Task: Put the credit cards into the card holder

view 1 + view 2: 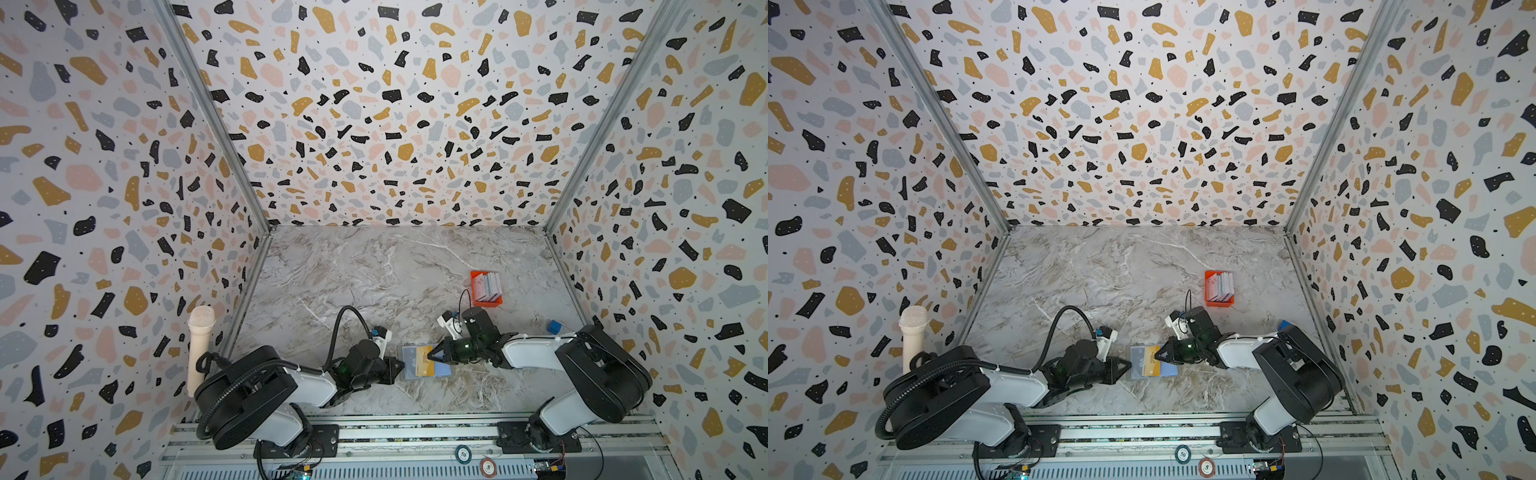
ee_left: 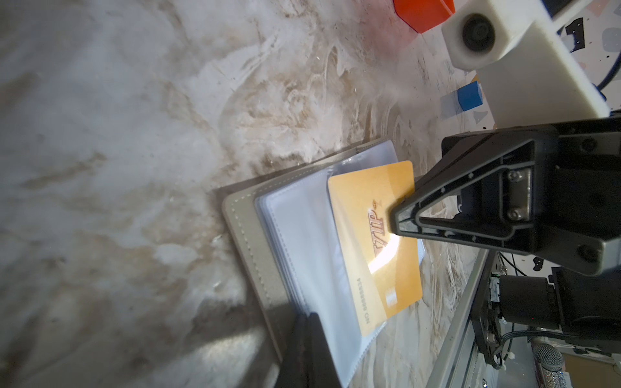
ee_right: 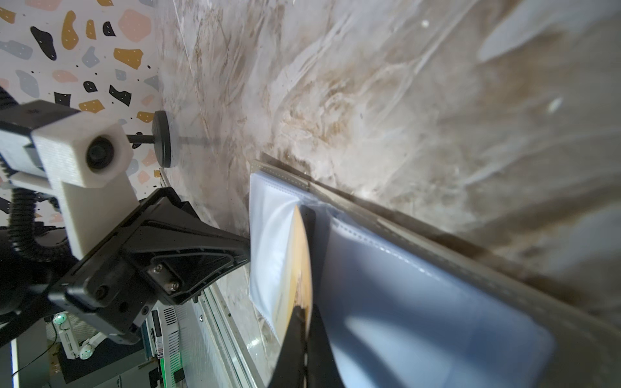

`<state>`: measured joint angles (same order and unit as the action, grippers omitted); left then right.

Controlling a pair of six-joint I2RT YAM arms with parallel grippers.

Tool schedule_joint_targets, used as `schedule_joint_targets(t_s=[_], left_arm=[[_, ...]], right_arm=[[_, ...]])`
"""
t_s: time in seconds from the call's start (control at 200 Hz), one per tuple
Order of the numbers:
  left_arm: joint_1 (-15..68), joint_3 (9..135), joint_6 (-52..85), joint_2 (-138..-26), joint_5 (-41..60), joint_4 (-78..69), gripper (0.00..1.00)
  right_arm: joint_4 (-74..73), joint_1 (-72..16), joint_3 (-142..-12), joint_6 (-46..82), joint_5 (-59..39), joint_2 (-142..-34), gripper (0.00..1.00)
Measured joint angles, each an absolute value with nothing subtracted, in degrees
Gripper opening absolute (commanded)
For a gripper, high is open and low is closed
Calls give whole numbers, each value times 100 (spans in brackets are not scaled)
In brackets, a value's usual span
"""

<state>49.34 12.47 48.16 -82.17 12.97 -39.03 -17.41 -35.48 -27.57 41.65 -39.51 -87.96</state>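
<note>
Your flat grey folding card holder [image 1: 444, 370] lies open on the marbled table [image 1: 374, 282], near the front edge and between the two arms, with its pale blue clear pockets facing up. Your right tool [image 1: 430, 355] is clamped tight on a gold plastic card marked "VIP" [image 1: 426, 365]. In the left wrist view this card [image 2: 373, 262] lies over the open holder [image 2: 248, 242], one long side tucked under a clear pocket leaf and the side by the tool outside it. In the right wrist view you see the card edge-on [image 3: 299, 268], tilted up from the pockets. Your left tool [image 1: 401, 365] is closed, its tips touching the holder's left edge where the clear leaves end. You cannot tell whether it pinches a leaf or only presses there. The rest of the whitish credit cards [image 1: 487, 286] stand on edge in the small orange plastic tray [image 1: 486, 302], well apart from the holder, toward the back right. A small blue block [image 1: 554, 327] sits by the right arm.
</note>
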Motion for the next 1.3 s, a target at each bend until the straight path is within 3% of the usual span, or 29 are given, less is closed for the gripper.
schedule_joint_targets(t_s=[1.296], left_arm=[[4932,1302,4821,-8366,1319,-4014,0]], right_arm=[[-1470,-3487,-2967,3787,-4125,-9045,0]])
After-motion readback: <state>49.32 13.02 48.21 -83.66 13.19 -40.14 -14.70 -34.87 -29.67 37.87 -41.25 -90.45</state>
